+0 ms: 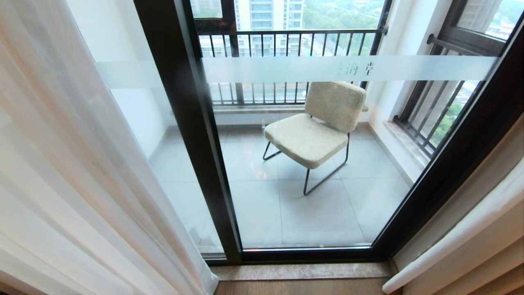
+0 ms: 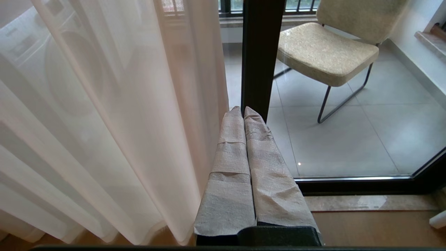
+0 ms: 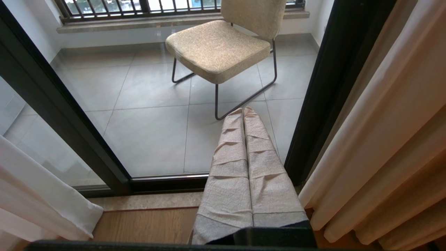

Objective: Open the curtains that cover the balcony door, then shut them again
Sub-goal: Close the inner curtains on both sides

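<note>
from my head, the thin white sheer curtains (image 1: 82,172) hang bunched left and the thick beige drape (image 1: 470,237) right, so the dark-framed glass balcony door (image 1: 286,164) stands uncovered; opening looks done, closing remains. at my left wrist, my cloth-wrapped left gripper (image 2: 243,111) is pressed shut, empty, beside the sheer. at my right wrist, my right gripper (image 3: 243,111) likewise; a beige cushioned chair (image 3: 219,45) sits on grey tiles.

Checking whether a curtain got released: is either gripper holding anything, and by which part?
Nothing is held. The left gripper and right gripper are both shut on nothing, clear of the curtains.
</note>
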